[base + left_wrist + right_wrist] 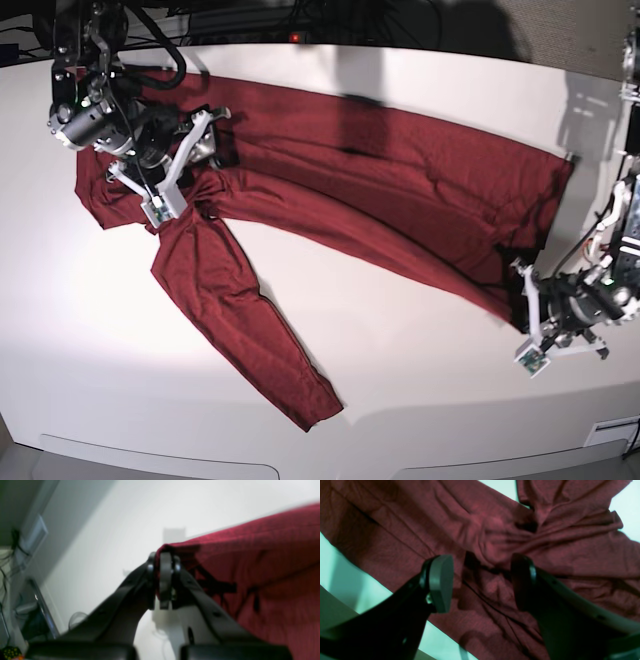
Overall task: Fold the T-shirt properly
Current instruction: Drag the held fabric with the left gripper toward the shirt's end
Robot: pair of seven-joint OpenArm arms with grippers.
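The dark red, thin knit long-sleeved T-shirt (380, 200) lies spread across the white, smooth, matte surface (420, 380), its body running in a broad band from about 10 o'clock to 4 o'clock in the base view. The fabric is soft and finely ribbed, with shallow wrinkles and a bunched knot of folds near the shoulder. One sleeve runs away from that knot toward 6 o'clock, flat and tapering to a cuff near the front edge of the surface.

The right gripper (480, 580) hangs over the bunched shoulder area at 10 o'clock, its arm tilted down from the rear corner. Its black fingers (440, 582) stand well apart, cloth visible in the gap between them, nothing clamped; whether the tips touch the fabric I cannot tell.

The left gripper (163, 580) sits at 4 o'clock near the hem corner, its arm reaching in low from the side edge. Its dark fingers (165, 577) are pressed together on a pinch of the shirt's edge, and in the wrist view the red cloth rises from that pinch and drapes away to 3 o'clock, off the surface.

Bare surface lies open at 6 to 8 o'clock in front of the shirt and between the sleeve and the body; the hem corner is close to the 4 o'clock edge.
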